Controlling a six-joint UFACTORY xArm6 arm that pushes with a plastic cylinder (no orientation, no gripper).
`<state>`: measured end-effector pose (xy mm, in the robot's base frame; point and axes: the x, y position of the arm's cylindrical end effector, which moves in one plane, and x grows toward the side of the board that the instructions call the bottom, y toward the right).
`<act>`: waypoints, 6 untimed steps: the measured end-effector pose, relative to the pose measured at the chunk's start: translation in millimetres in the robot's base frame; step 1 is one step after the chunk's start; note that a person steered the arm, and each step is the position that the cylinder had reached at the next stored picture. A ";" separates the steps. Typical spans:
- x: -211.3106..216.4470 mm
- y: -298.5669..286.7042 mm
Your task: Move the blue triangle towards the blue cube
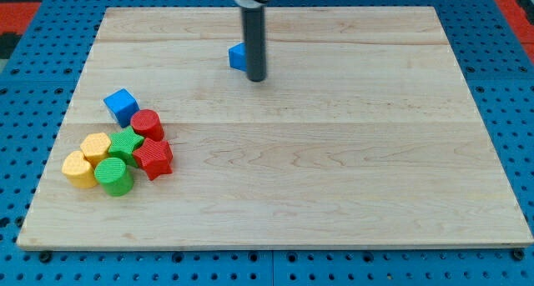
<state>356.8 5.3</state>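
The blue triangle lies near the top middle of the wooden board, partly hidden behind the rod. My tip rests on the board just to the triangle's right and slightly below it, touching or nearly touching it. The blue cube sits far to the view's left and lower, at the top of a cluster of blocks.
Below the blue cube is a tight cluster: a red cylinder, a green star, a red star, a green cylinder and two yellow blocks. A blue pegboard surrounds the board.
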 end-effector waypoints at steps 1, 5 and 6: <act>-37.4 47.1; -33.1 -72.4; -34.4 -91.7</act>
